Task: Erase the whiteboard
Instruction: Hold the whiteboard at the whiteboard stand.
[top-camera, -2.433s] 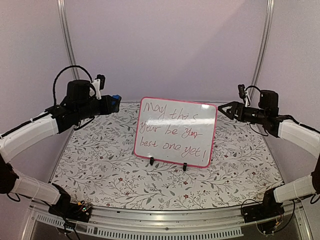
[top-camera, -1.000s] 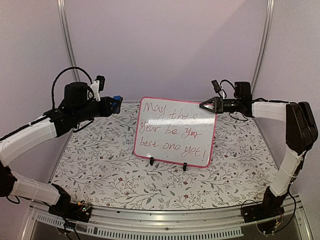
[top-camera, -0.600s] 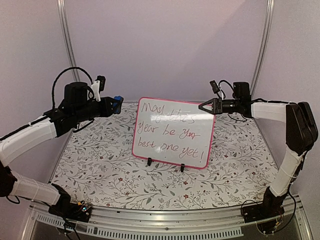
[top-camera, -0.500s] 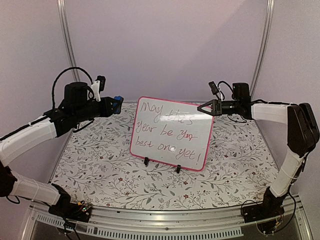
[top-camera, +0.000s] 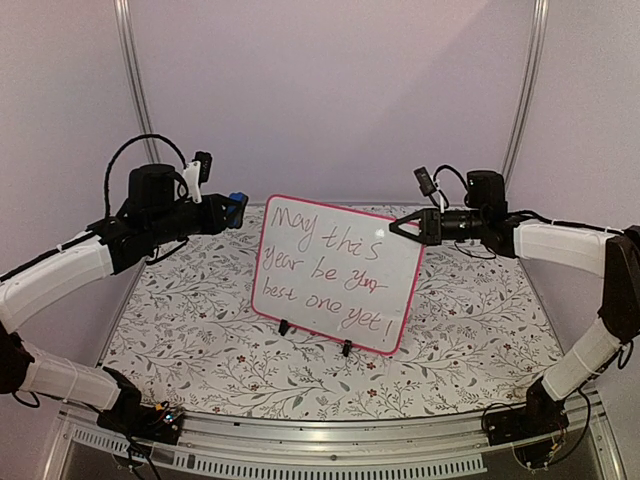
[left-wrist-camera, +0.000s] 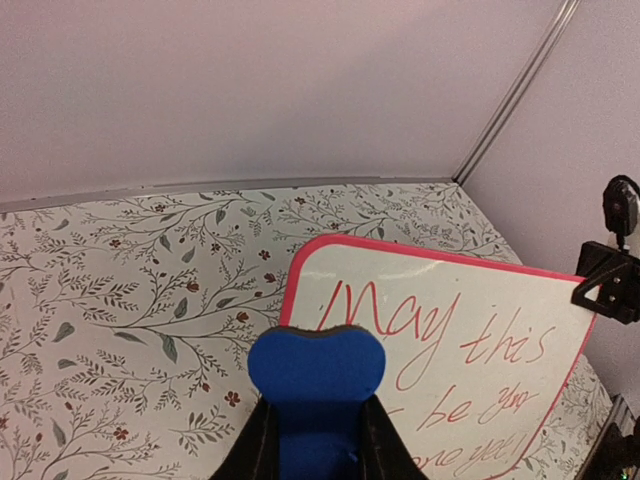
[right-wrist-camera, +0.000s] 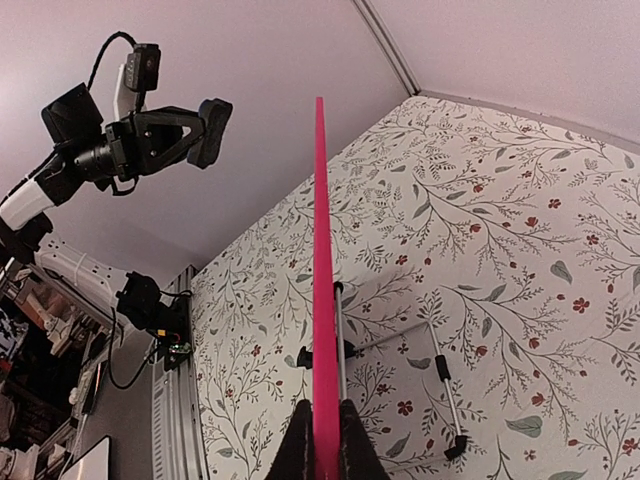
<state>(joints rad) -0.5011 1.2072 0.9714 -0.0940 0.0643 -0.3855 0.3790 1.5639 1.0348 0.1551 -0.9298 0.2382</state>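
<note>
The whiteboard (top-camera: 335, 272), pink-framed and covered in red handwriting, stands tilted on two black feet mid-table. My right gripper (top-camera: 400, 228) is shut on the frame at its top right corner. In the right wrist view the frame (right-wrist-camera: 321, 260) runs edge-on between the shut fingers of that gripper (right-wrist-camera: 325, 445). My left gripper (top-camera: 222, 208) hovers left of the board and above the table, shut on a blue eraser (top-camera: 233, 200). The left wrist view shows the eraser (left-wrist-camera: 316, 375) in front of the board's upper left corner (left-wrist-camera: 450, 350), apart from it.
A floral cloth (top-camera: 200, 320) covers the table. A wire stand (right-wrist-camera: 440, 370) props the board from behind. A metal rail (top-camera: 330, 440) runs along the near edge, with upright posts (top-camera: 128, 70) at the back corners and walls close behind.
My right gripper closed on the board's top right corner. The board then slid left and swung its right side forward. The left arm with the eraser stayed still.
</note>
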